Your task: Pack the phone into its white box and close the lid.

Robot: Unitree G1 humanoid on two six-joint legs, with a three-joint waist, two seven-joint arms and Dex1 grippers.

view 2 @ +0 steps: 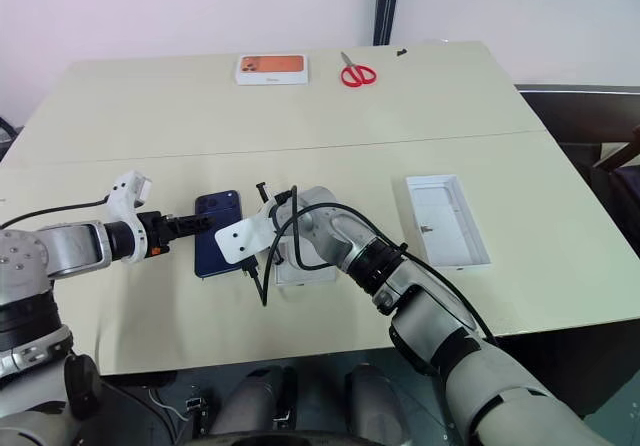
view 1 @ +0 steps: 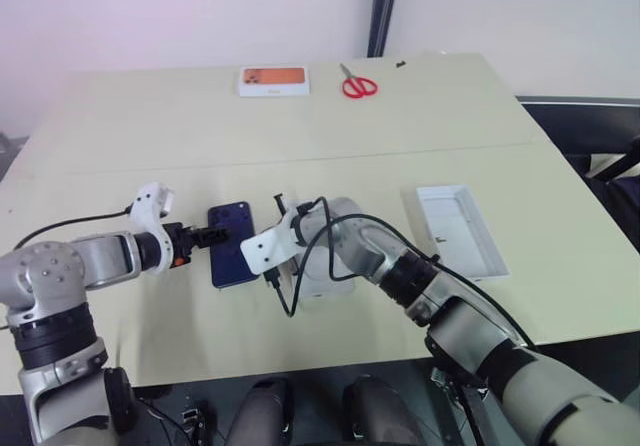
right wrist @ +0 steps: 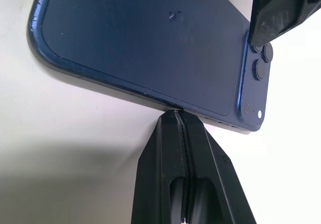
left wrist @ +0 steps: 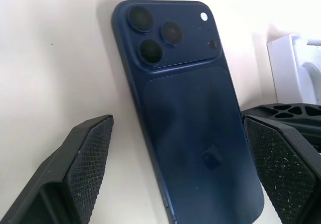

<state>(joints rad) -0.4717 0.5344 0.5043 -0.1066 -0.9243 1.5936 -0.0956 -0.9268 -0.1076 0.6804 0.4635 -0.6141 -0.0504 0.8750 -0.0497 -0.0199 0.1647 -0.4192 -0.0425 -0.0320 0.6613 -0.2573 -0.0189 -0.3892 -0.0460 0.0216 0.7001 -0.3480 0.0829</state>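
The dark blue phone (view 1: 233, 244) lies back up on the table, with its camera cluster (left wrist: 168, 35) at the far end. My left gripper (view 1: 213, 234) comes in from the left and is open; its two fingers (left wrist: 80, 169) stand wide on either side of the phone's middle without gripping it. My right gripper (right wrist: 176, 114) is shut on nothing, and its tip rests against the phone's long right edge. Under my right wrist only a white edge of the white box (view 2: 300, 272) shows. The lid (view 1: 457, 230) lies open side up at the right.
A white box with an orange picture (view 1: 273, 81) and red scissors (view 1: 358, 86) lie at the table's far edge. A black cable (view 1: 290, 301) loops down from my right wrist. A seam (view 1: 400, 151) runs across the tabletop.
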